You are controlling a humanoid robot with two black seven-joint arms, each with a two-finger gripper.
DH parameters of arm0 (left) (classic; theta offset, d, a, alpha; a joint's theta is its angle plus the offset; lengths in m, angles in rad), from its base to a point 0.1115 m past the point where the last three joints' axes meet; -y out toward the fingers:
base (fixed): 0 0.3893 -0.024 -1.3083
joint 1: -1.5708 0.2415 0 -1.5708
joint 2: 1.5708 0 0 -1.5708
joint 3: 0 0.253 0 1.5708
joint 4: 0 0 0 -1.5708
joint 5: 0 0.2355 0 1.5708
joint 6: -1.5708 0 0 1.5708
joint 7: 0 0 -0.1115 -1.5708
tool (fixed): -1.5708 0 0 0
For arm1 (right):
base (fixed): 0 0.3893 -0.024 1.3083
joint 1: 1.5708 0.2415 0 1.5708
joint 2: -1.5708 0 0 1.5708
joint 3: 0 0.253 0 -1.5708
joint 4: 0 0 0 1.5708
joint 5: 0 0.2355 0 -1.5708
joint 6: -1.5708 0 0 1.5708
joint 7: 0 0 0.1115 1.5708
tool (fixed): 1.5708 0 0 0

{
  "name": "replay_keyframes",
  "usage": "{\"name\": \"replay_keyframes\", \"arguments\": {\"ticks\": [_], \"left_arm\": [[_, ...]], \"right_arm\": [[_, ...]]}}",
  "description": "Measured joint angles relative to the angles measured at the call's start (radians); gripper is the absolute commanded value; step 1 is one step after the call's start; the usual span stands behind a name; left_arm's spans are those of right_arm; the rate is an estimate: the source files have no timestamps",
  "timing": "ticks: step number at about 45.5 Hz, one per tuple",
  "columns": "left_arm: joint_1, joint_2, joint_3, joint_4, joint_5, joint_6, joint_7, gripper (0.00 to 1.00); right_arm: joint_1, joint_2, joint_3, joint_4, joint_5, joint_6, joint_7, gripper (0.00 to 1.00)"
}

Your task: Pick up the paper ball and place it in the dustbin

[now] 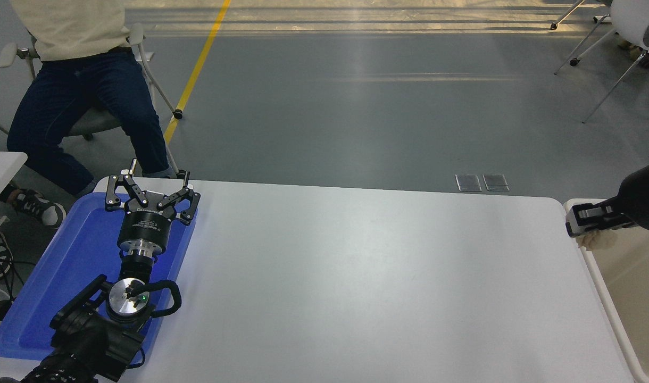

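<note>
The tan paper ball point(592, 241) hangs just under my right gripper point(573, 225), which comes in from the right edge and is shut on it. Gripper and ball hover over the far-left corner of the cream dustbin point(601, 298), right at its left rim by the table's right end. Only part of the ball shows below the fingers. My left gripper point(151, 187) is open and empty, parked over the blue tray at the lower left.
A flat blue tray point(53, 276) lies on the table's left end under the left arm. A person point(80, 80) sits on a chair beyond the table's far left corner. Chair legs point(596, 48) stand on the floor at the top right.
</note>
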Motion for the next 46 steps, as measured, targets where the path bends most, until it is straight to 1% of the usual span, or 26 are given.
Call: {"name": "replay_keyframes", "arguments": {"ticks": [7, 22, 33, 46], "left_arm": [[0.000, 0.000, 0.000, 0.000, 0.000, 0.000, 0.000, 1.00], [0.000, 0.000, 0.000, 0.000, 0.000, 0.000, 0.000, 1.00], [0.000, 0.000, 0.000, 0.000, 0.000, 0.000, 0.000, 1.00], [0.000, 0.000, 0.000, 0.000, 0.000, 0.000, 0.000, 1.00]], "right_arm": [[0.002, 0.000, -0.022, -0.010, -0.004, 0.001, 0.001, 0.00], [-0.002, -0.019, -0.069, -0.061, -0.054, -0.005, 0.002, 0.00], [-0.043, -0.090, -0.071, -0.161, -0.120, -0.002, 0.001, 0.00], [-0.225, -0.173, -0.017, -0.399, -0.223, 0.001, 0.001, 0.00]]}}
